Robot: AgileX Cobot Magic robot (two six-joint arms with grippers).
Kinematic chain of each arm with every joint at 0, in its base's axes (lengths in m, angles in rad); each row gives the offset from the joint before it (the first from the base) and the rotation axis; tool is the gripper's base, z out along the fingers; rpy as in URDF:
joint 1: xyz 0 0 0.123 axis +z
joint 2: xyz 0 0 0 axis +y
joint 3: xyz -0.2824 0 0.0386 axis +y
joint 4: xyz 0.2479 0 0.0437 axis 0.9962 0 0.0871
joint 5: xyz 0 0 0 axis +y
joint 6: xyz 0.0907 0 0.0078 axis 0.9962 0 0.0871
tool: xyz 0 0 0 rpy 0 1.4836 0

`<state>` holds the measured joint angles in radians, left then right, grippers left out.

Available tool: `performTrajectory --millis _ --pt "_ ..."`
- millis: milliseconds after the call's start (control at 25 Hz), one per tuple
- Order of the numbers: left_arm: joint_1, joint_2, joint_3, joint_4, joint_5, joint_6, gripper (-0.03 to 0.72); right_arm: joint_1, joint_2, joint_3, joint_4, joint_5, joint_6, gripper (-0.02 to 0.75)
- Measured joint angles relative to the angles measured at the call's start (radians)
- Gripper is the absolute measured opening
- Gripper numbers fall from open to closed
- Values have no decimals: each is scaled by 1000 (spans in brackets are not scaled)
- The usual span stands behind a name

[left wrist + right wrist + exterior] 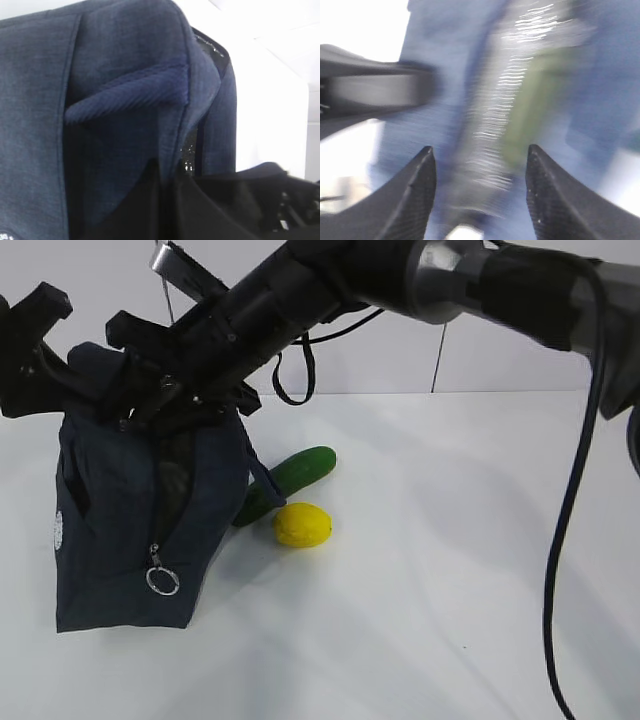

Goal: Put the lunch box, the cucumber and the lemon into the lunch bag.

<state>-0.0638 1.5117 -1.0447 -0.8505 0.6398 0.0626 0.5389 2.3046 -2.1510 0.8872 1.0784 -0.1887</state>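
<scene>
The dark navy lunch bag (130, 540) stands at the left of the table, its top held up. My left gripper (60, 380) is shut on the fabric of the bag's rim (125, 75); in the left wrist view its dark fingers (150, 200) pinch the cloth. My right gripper (165, 405) reaches across into the bag's open top. Its jaws (480, 155) stand open over the silver lining, where the pale green lid of the lunch box (535, 100) shows, blurred. The cucumber (300, 470) and the lemon (302, 525) lie on the table just right of the bag.
A silver ring pull (162, 581) hangs on the bag's front zipper. One strap of the bag (262, 472) drapes toward the cucumber. The right arm's cable (570, 520) hangs down at the right. The white table (450, 590) stretches right and forward.
</scene>
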Motion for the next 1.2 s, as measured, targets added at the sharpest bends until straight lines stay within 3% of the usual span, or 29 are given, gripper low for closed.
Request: performTrajectory --millis 120,240,480,680,1040,1200 --pt "0 0 0 27 2 0 -7 -18 0 -42 -33 52 -4 440" --pt "0 0 0 55 8 0 -7 -35 -3 -111 -139 118 12 440" --pt "0 0 0 91 11 0 -7 -41 -6 -280 -463 161 116 440" --pt "0 0 0 117 11 0 -7 -43 -21 -312 -675 171 204 440" --pt "0 0 0 161 -2 0 -7 -62 -22 -312 -912 173 401 440" --pt "0 0 0 163 -5 0 -7 -68 -6 -312 -951 174 526 440"
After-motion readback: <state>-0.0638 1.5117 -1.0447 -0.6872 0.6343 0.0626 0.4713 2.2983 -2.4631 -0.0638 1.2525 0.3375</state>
